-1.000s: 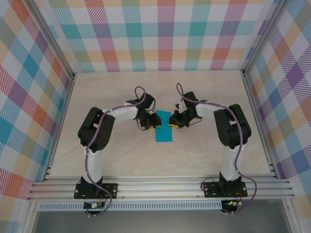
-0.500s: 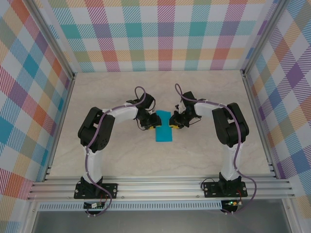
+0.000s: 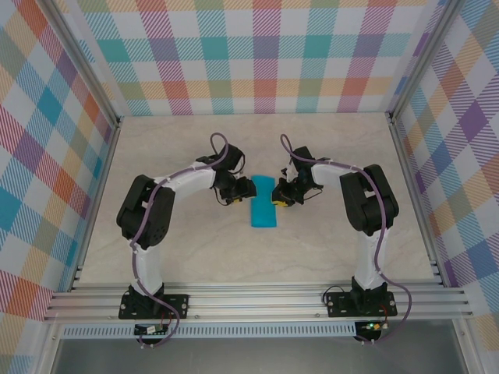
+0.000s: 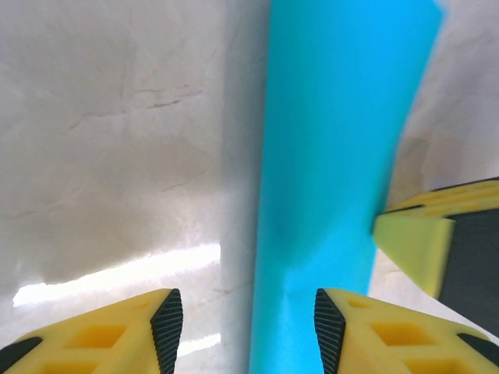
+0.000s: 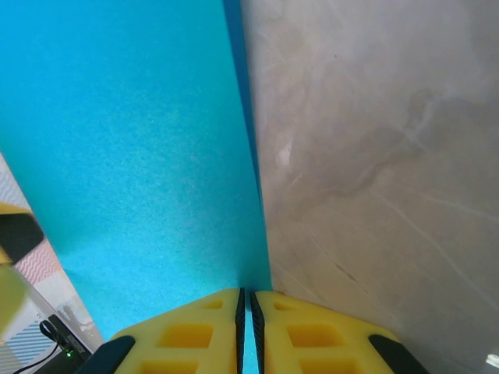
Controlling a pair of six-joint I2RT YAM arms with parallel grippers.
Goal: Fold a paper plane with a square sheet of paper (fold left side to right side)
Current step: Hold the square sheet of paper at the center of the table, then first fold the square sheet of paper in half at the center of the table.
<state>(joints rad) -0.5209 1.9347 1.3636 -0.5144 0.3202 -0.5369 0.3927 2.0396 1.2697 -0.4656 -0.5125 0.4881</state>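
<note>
The table point(image 3: 195, 249) is a pale beige slab with faint marble-like veins and a few thin darker streaks. It is matt for the most part, though one bright band of glare lies across it in the left wrist view. On it, near the middle and a little toward the far side, lies the paper point(image 3: 263, 204), bright cyan and unmarked. It is folded into a narrow rectangle, its long sides running from near to far with a slight tilt. A soft shadow falls on the table along its left edge.
</note>
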